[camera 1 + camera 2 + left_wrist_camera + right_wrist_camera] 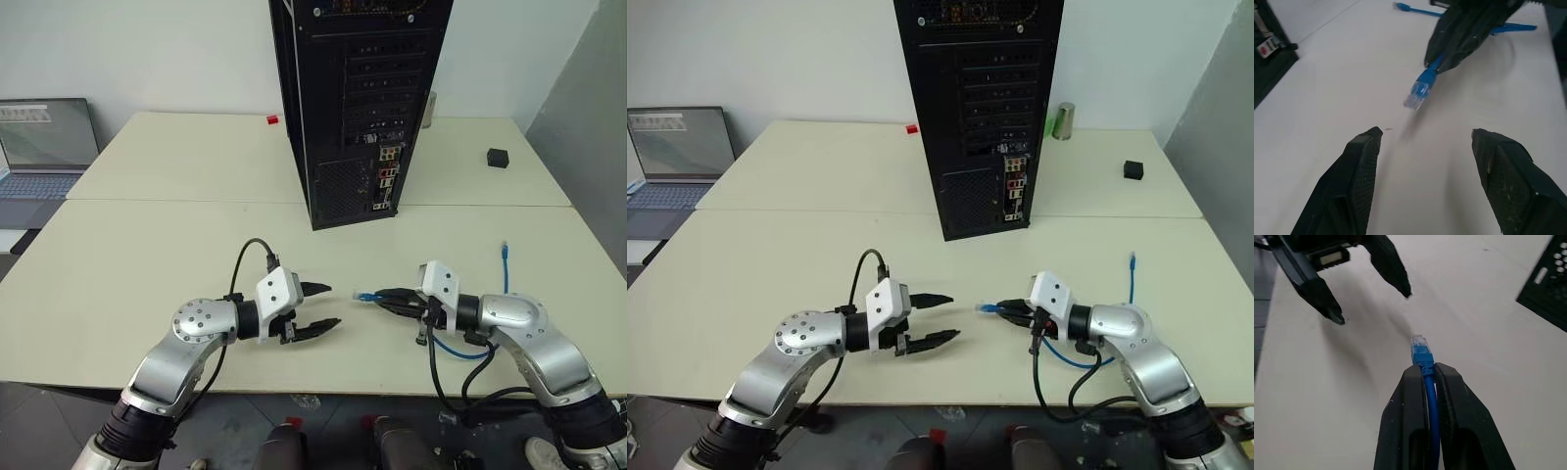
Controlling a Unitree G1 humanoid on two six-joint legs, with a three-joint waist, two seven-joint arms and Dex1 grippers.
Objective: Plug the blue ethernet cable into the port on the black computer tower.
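Observation:
My right gripper (380, 296) is shut on the blue ethernet cable (1429, 396) just behind one clear plug (1419, 343), and it holds it a little above the table. That plug (1417, 94) points at my left gripper (333, 305), which stands open a short way off with nothing between its fingers. The rest of the cable loops under my right arm (458, 351), and its other plug (505, 250) lies on the table to the right. The black computer tower (358, 98) stands upright at the middle back, rear face towards me. The port is somewhere in its cluster of coloured connectors (386, 178); I cannot pick it out.
A grey laptop (44, 147) is open at the far left. A small black box (498, 157) lies at the back right, a metal can (1063, 120) stands behind the tower, and a small red block (272, 119) sits to its left. Both arms hang near the table's front edge.

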